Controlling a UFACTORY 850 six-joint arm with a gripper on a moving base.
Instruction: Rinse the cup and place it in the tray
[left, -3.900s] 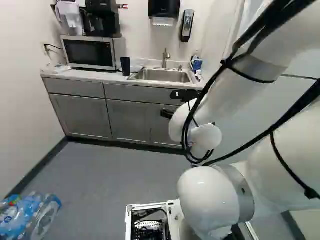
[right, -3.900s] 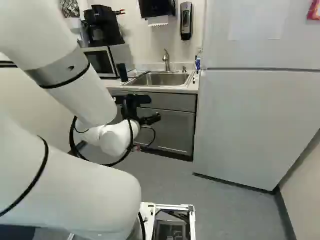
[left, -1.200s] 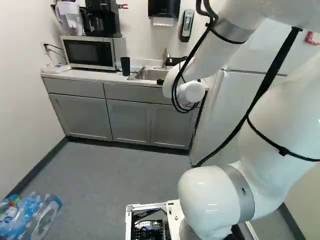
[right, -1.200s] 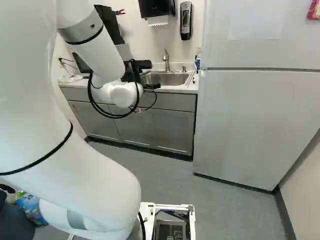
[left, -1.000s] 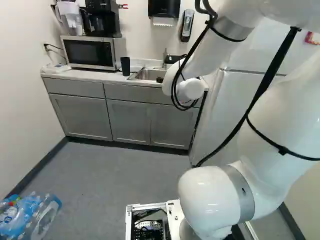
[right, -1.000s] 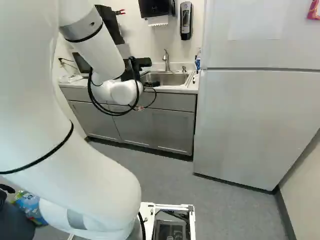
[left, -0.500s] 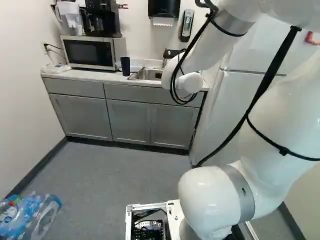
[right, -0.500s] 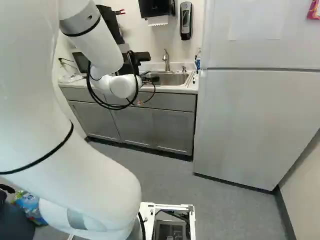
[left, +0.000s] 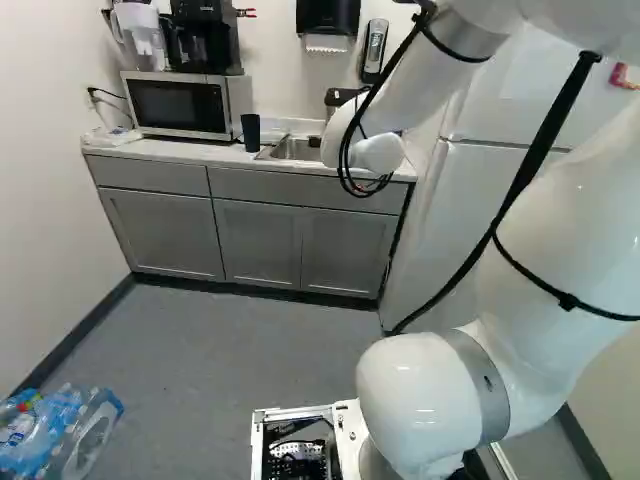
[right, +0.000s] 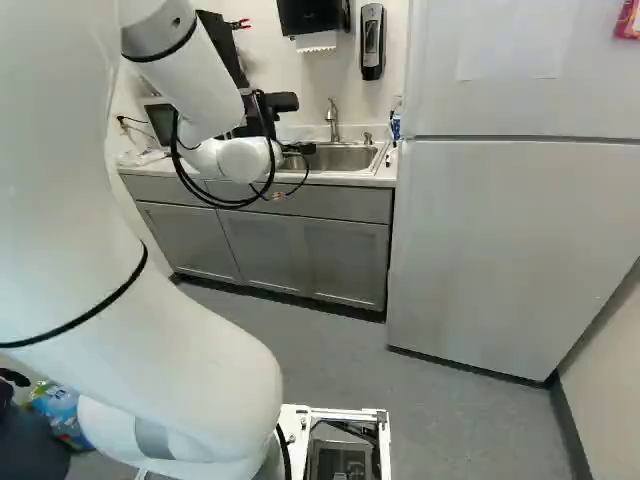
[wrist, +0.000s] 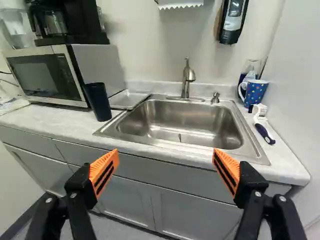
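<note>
Could pass over the front rim of the sink (wrist: 176, 146) and down into the basin (wrist: 172, 117), and from above to the tray (wrist: 129, 99). Met the faucet (wrist: 187, 82) and a small pump (wrist: 215, 98) along the sink's back rim. Was hemmed on one side by the dark cup (wrist: 98, 103) and microwave (wrist: 45, 76), on the other by the spotted mug (wrist: 256, 92), brush (wrist: 260, 119) and refrigerator (right: 480, 250).

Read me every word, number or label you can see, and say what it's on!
I can't read any words or numbers here.
Wall dispenser: label too small.
Microwave: panel marks too small.
Plastic bottles: labels too blurred.
Red thing on the fridge: marks too blurred.
</note>
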